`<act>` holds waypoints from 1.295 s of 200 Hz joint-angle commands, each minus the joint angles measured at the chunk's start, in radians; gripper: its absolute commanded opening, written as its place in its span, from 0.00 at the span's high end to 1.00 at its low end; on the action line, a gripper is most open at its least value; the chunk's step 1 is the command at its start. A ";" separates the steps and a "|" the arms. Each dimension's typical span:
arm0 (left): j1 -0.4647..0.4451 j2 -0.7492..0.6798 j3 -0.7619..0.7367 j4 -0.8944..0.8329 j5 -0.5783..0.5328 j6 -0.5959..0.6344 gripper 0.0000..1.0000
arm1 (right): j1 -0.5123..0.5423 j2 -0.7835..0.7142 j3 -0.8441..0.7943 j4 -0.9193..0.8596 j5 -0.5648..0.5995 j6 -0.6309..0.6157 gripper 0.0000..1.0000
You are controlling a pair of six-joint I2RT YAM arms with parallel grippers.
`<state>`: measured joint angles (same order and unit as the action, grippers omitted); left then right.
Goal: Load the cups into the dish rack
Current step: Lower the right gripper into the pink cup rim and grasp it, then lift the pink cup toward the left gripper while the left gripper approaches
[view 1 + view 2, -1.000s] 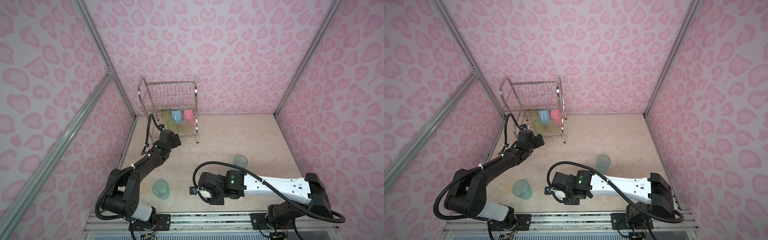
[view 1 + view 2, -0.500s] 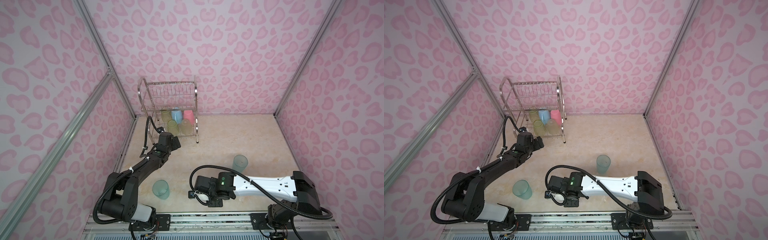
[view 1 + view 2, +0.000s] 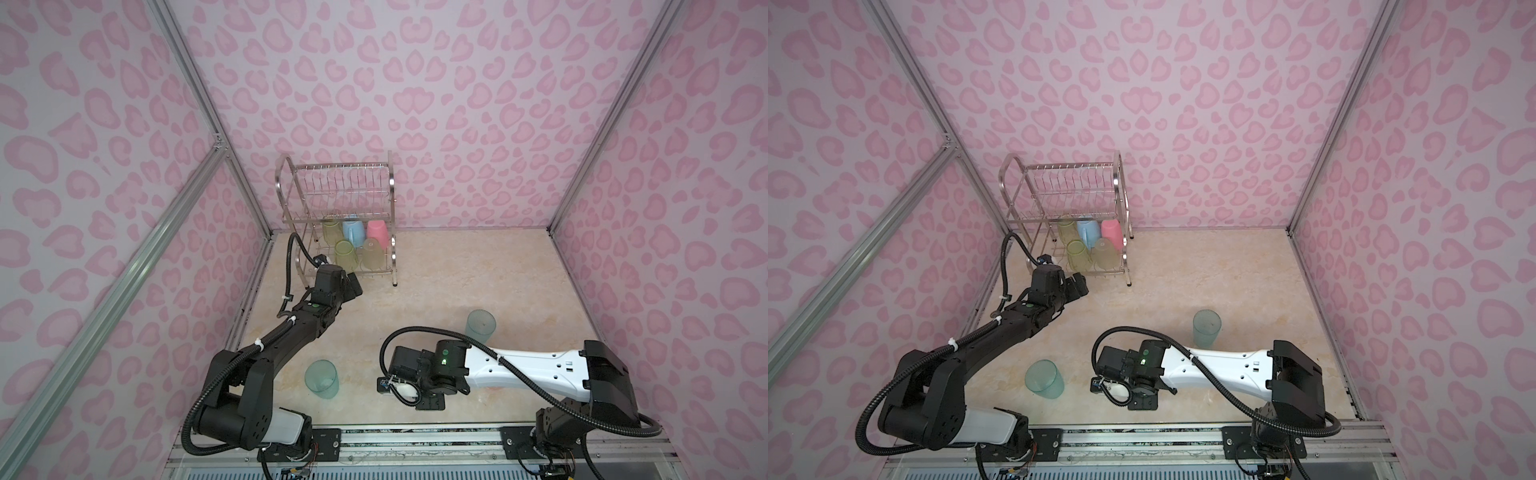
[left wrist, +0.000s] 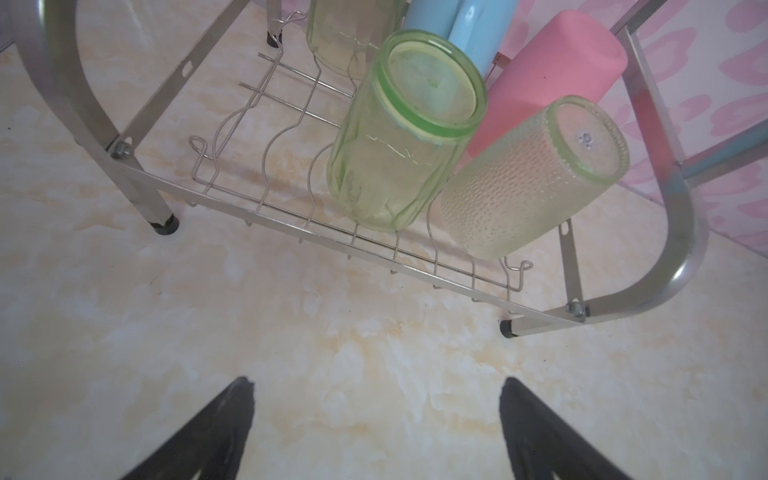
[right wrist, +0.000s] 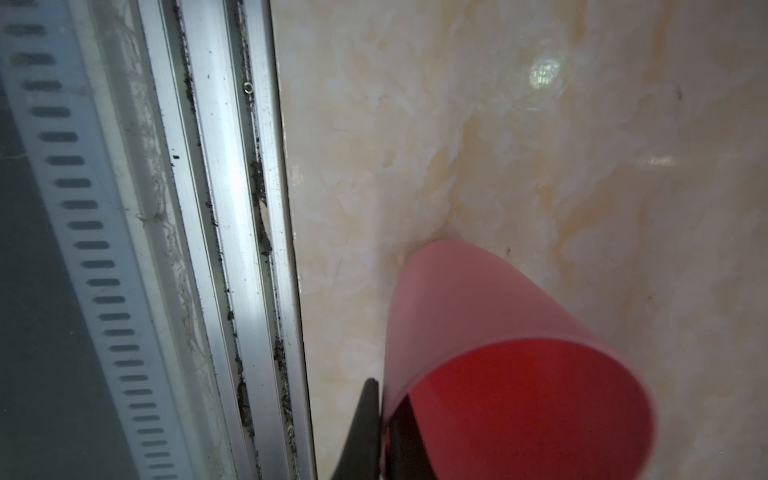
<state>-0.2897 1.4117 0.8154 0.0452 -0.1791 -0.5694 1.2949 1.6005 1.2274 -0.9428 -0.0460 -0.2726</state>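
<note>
Soft even light, faint tabletop [image 5: 544, 75] glare, blurry wrist-view foreground.

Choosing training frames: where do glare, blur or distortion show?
Right wrist view: glare spot on the tabletop, rail bowed by the lens, pink cup soft at its near rim. Left wrist view: left tool soft-edged. Both top views: evenly lit.

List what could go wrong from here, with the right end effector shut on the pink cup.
The right end effector pinches only the rim wall of the pink cup, so it may twist or slip on lifting.
A teal cup stands close beside the right forearm; a swing could topple it.
The left end effector hovers open before the dish rack, crowding the approach.
</note>
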 commanded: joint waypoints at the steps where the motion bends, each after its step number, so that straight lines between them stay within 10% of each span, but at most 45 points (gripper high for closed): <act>1: 0.000 -0.036 -0.006 -0.022 0.032 -0.035 0.06 | -0.011 -0.026 -0.002 0.007 0.004 -0.009 1.00; 56: 0.000 -0.128 -0.046 -0.085 0.129 -0.125 0.06 | -0.092 -0.210 -0.030 0.179 0.049 -0.016 1.00; 110: 0.042 -0.265 -0.086 -0.099 0.360 -0.356 0.05 | -0.242 -0.391 -0.288 0.878 -0.022 0.007 1.00; 193: 0.081 -0.374 -0.106 0.009 0.632 -0.681 0.03 | -0.367 -0.227 -0.390 1.501 -0.145 0.178 1.00; 259: 0.079 -0.368 -0.164 0.269 0.707 -0.909 0.01 | -0.368 -0.102 -0.318 1.623 -0.181 0.275 1.00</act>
<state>-0.2096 1.0256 0.6765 0.1390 0.4835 -1.3586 0.9276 1.4704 0.8871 0.5785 -0.2066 -0.0517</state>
